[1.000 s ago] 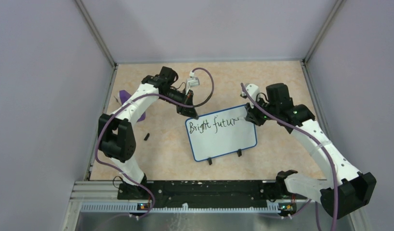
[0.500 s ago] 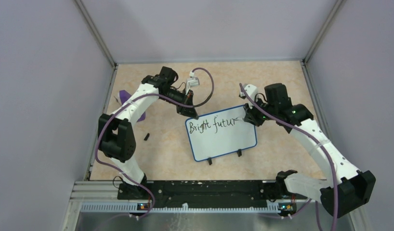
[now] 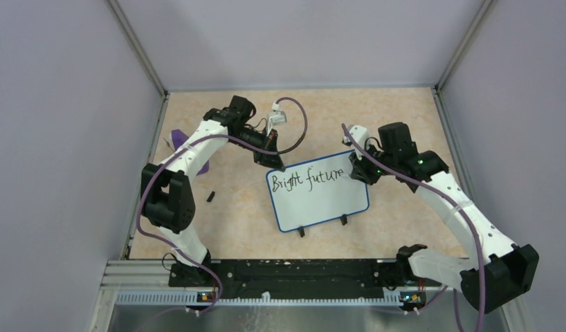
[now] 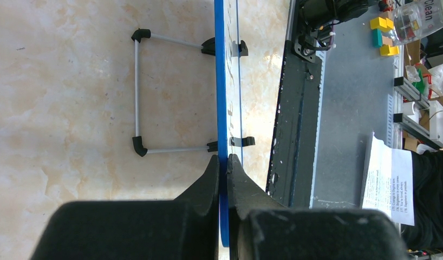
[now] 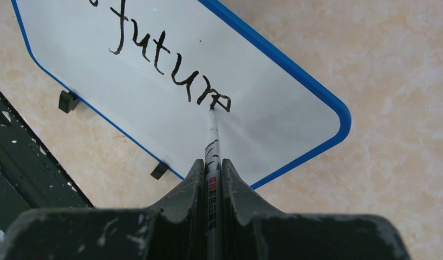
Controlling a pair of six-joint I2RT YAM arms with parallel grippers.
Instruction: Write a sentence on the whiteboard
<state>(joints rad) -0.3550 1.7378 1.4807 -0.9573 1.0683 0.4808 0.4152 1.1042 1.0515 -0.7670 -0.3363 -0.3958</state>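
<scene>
Marker meets whiteboard (image 3: 329, 204).
Only the right wrist view shows the marker (image 5: 212, 132) tip touching the sentence (image 3: 308, 179); right gripper (image 5: 211, 165) clenches marker, left gripper (image 4: 223, 162) clamps whiteboard's edge.

One whiteboard (image 3: 322, 204), one marker (image 5: 211, 143), one purple wedge (image 3: 176, 136)

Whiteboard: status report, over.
Left hand clamped on whiteboard frame. Right hand gripping marker, tip on board. Sentence reads "Bright future", unfinished. Nothing blocking.
</scene>
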